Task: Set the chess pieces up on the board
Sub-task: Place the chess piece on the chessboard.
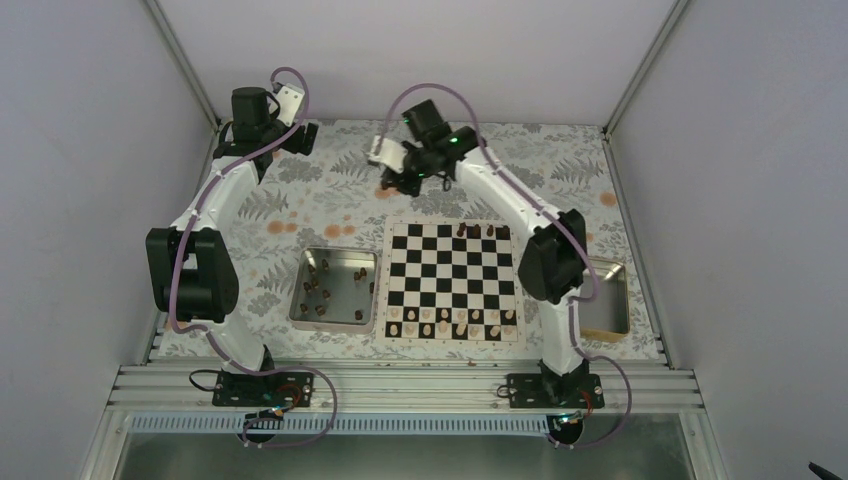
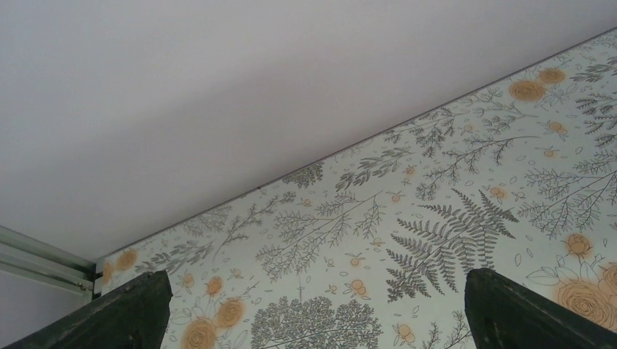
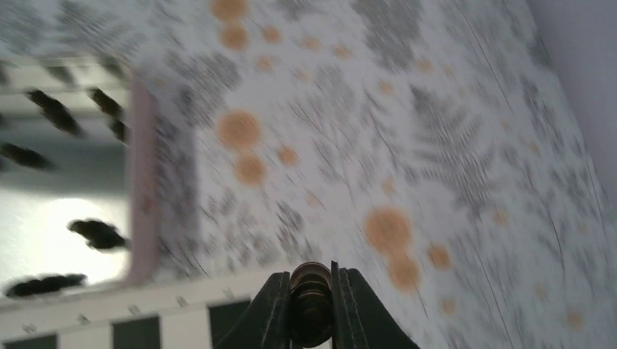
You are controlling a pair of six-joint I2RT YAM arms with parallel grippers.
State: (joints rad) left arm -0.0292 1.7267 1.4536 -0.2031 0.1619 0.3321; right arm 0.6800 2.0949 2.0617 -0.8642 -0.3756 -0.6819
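Right gripper (image 3: 311,276): pinching one dark chess piece (image 3: 311,314), at the bottom centre of the wrist view; in the top view it sits in the upper middle, beyond the board's far edge.
Left gripper (image 2: 316,280): spread wide with nothing between its fingers, at the upper left of the top view over the patterned table (image 1: 330,200).
Board (image 1: 452,280): centre of the top view, with a few dark pieces (image 1: 480,231) on the far row and pale pieces (image 1: 455,320) on the near rows.
Metal tray (image 1: 350,255): just left of the board, holding loose dark pieces (image 1: 318,292).

On the board (image 1: 452,270) the middle rows lie bare and open from above. Pale pieces (image 1: 455,322) crowd its near rows, and a few dark pieces (image 1: 488,231) stand on its far row. The right arm's elbow (image 1: 552,262) hangs over its right edge.
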